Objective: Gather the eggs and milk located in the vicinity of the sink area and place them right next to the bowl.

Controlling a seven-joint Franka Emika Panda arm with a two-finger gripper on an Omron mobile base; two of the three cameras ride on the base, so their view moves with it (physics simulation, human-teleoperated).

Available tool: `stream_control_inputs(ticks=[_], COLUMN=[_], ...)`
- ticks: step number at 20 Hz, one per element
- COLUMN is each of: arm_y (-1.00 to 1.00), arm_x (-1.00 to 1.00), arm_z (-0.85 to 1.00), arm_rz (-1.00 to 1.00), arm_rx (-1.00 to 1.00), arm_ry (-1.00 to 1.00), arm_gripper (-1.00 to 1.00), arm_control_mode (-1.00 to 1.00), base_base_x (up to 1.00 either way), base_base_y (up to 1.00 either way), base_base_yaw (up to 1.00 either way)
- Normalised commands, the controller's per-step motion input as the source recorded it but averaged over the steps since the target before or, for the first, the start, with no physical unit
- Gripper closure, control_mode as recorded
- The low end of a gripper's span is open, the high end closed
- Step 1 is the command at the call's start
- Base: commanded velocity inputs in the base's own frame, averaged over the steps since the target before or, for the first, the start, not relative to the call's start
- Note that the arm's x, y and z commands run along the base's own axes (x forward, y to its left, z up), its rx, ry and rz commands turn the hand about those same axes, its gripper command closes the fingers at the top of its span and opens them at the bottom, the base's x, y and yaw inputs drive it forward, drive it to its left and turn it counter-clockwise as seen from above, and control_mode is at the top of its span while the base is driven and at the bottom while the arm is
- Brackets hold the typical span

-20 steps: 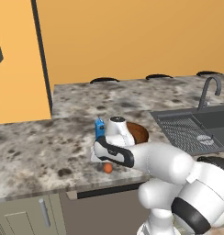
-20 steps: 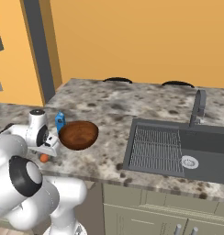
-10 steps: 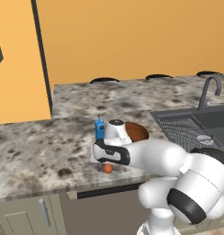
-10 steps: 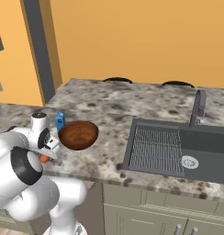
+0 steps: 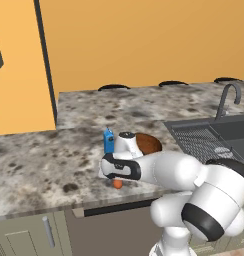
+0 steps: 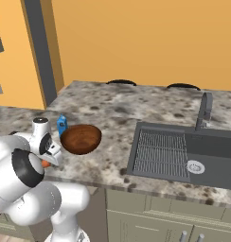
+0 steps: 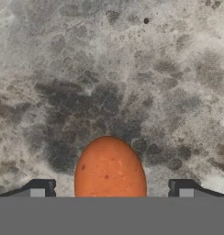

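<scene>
Currently the orange-brown egg (image 7: 110,167) is seen in the hand view lying on the counter between the two fingertips (image 7: 39,187), centred in the gap, with clear space on each side. The fingers are spread apart and nothing is gripped; no contact with the egg is visible. From the left base view the same egg (image 5: 117,184) is seen on the counter just under the gripper (image 5: 110,176), near the front edge. In the right base view only a sliver of the egg (image 6: 45,163) is seen, tucked against the arm.

The bowl (image 5: 148,144) is placed just behind and to the right of the hand, and the milk (image 5: 108,142) is standing upright just beside the bowl on its left. In the right base view the milk (image 6: 61,124) is seen touching or nearly touching the bowl (image 6: 81,138); which one cannot be told.

The counter (image 5: 54,155) is a mottled grey-brown stone, backed by an orange wall (image 5: 144,40) with a dark vertical strip (image 6: 39,52). Grey cabinet fronts (image 6: 150,222) are set below.

The sink (image 6: 183,156) is well apart to the right; its drain (image 6: 195,166), ribbed rack and tap (image 6: 203,111) are shown fully in the right base view, whereas the left base view cuts the basin at the frame edge. The egg's speckled surface is resolved in the hand view alone.
</scene>
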Motion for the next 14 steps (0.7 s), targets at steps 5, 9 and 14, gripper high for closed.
stream_control_inputs(ticks=[5, 9, 14], arm_y=[0.0, 0.0, 0.0], arm_x=[0.0, -0.02, -0.09], arm_z=[0.0, 0.02, 0.07], arm_rz=[0.0, 0.0, 0.0], arm_rx=[0.0, 0.0, -0.03], arm_ry=[0.0, 0.0, -0.15], arm_gripper=[1.0, 1.0, 1.0], arm_control_mode=[-1.0, -1.0, -1.0], base_base_x=[0.0, 0.0, 0.0], base_base_y=[0.0, 0.0, 0.0], base_base_yaw=[0.0, 0.0, 0.0])
